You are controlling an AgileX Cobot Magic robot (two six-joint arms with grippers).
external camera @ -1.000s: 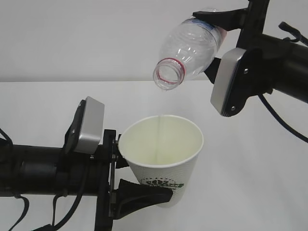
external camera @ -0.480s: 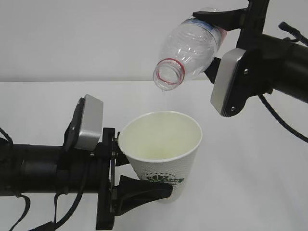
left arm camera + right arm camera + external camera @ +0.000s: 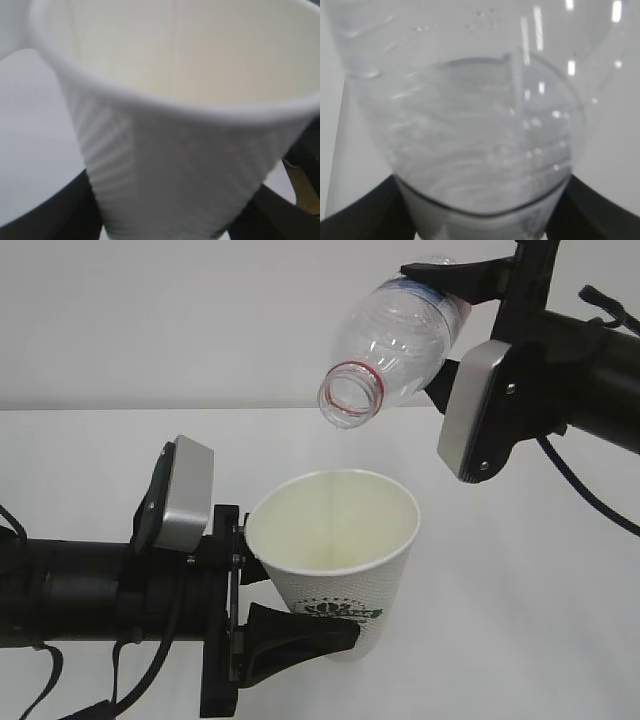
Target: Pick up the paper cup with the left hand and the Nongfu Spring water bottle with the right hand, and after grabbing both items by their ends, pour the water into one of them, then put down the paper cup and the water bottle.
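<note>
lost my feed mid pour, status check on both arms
Left end effector gripping paper cup. Right end effector holding water bottle tipped, mouth above cup. Nothing in the way.

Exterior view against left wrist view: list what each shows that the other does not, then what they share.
Only the exterior view shows the clear ribbed plastic water bottle tilted mouth-down above the cup, the right gripper clamped on its base end, the cup's dark green logo, and the white table.

Only the left wrist view shows the cup's ribbed outer wall close up, blurred.

Both show the white tapered paper cup, its cream inside, and the left gripper with dark fingers on either side of its lower part.
</note>
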